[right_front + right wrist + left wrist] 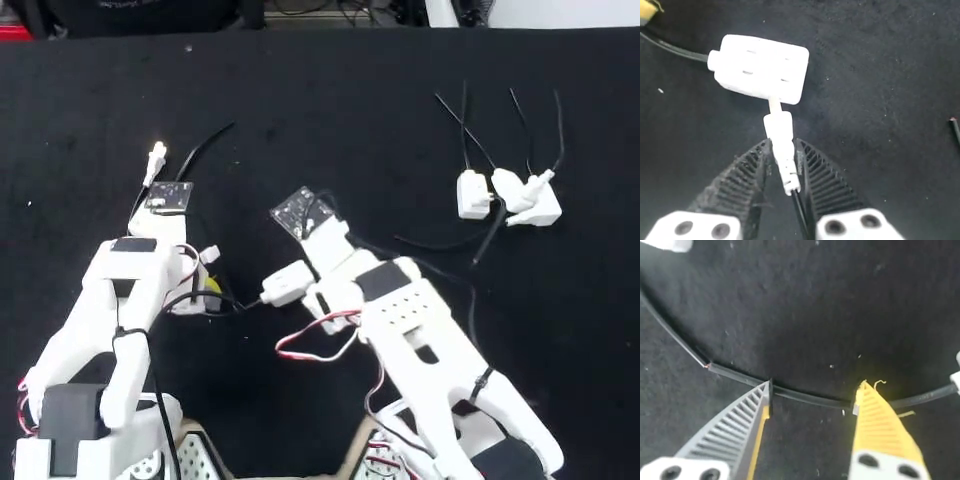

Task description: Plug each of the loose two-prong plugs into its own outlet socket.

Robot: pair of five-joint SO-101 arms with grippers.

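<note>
A white outlet block [760, 67] with several slots lies on the black mat, also visible as outlet block [285, 283] in the high view. My right gripper [782, 147] is shut on a small white two-prong plug [780, 132], whose front end meets the block's side face. The block's black cord [805, 399] runs across between the tips of my left gripper [815, 392], which is open just above it with a grey and a yellow finger. In the high view the left gripper [205, 290] sits just left of the block. Another white plug [157, 155] lies at the far left.
A cluster of white plugs and outlet blocks [505, 195] with thin black cords lies at the far right. Loose black cords [440, 240] trail across the mat between that cluster and the right arm. Red and white arm wires [320, 350] loop near the right arm's base.
</note>
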